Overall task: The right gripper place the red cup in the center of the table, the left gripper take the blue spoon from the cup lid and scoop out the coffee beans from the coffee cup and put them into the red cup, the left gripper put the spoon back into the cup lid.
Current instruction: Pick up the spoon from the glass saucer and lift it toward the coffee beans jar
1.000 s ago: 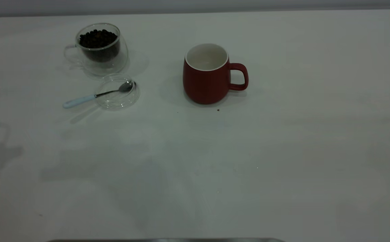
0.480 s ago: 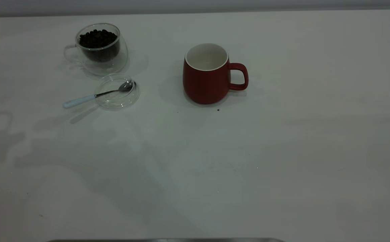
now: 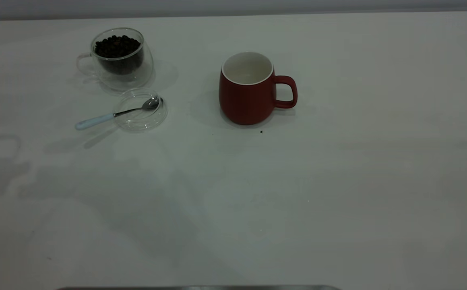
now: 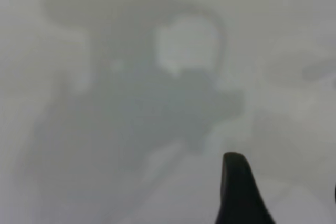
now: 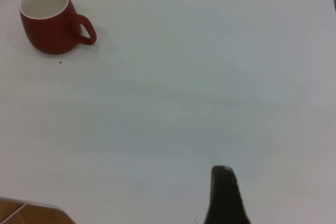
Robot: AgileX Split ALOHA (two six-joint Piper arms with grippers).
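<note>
The red cup (image 3: 248, 90) stands upright near the middle of the table (image 3: 338, 181), handle toward the right arm's side, well apart from the right gripper (image 5: 224, 195). The blue spoon (image 3: 114, 114) rests with its bowl in the cup lid (image 3: 140, 109), just beside the coffee cup (image 3: 118, 57) holding the coffee beans (image 3: 116, 45). Only one finger of the left gripper (image 4: 239, 190) and of the right shows above bare table, but both grippers are open.

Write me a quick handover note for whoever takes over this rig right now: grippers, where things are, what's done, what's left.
Left gripper: above bare table, holding nothing visible.
Right gripper: away from the red cup, holding nothing visible.
Red cup: upright near the centre of the table, empty, handle toward the right arm's side.
Blue spoon: bowl in the cup lid, handle over the rim.
Coffee cup: behind the lid, full of coffee beans.
Done: red cup looks placed.
Left: take spoon, scoop beans into red cup, return spoon.
</note>
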